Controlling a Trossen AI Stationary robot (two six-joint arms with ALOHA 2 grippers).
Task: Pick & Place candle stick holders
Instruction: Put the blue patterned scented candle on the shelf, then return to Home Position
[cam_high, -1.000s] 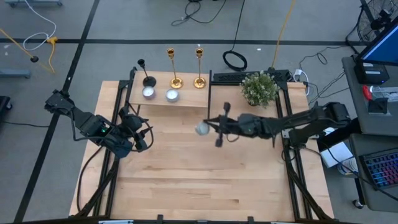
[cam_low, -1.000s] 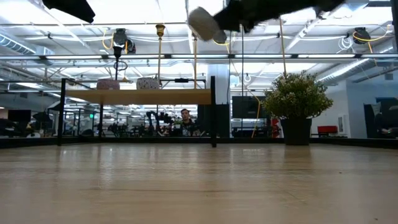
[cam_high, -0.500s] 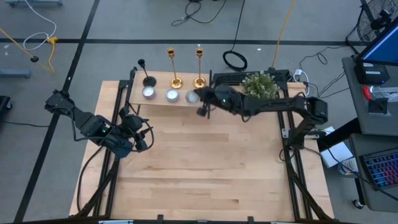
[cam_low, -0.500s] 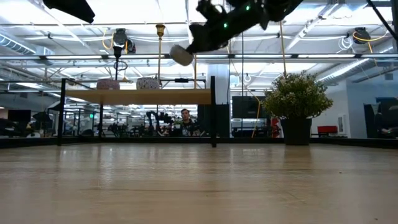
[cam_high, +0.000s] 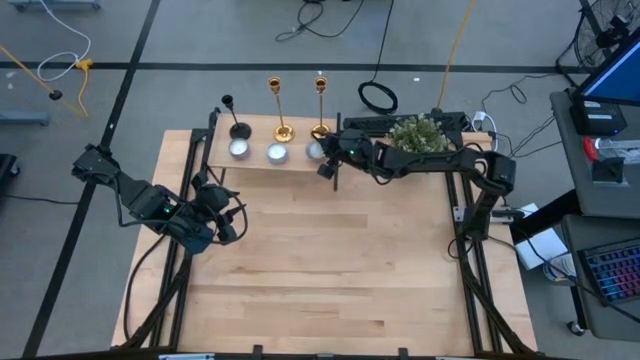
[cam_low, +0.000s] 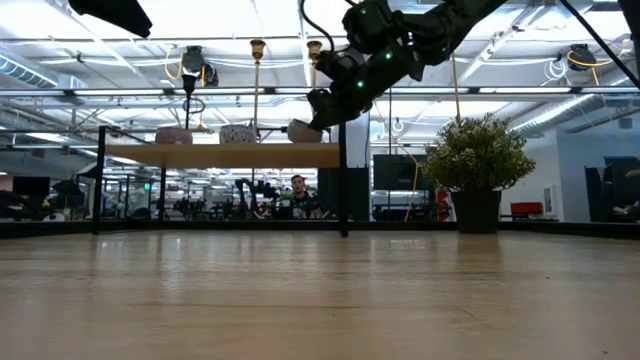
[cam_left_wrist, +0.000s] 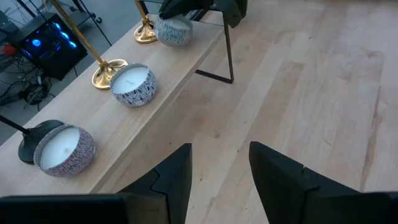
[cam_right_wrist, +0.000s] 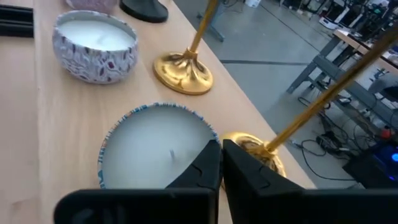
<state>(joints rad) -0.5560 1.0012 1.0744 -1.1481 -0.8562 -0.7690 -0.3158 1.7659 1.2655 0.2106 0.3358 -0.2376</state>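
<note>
High view, gold candle stick holders (cam_high: 283, 112), slim, upright

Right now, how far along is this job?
Done: the black candlestick, two gold candlesticks and two candle tins stand on the shelf. In hand: the right gripper pinches the rim of a third tin, down at the shelf. Left: letting go and withdrawing. The left gripper waits open over the table.

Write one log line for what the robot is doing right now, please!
right gripper: shut on candle tin, at shelf beside gold candlestick | left gripper: open, waiting at table's left | shelf: two more tins, three candlesticks
</note>
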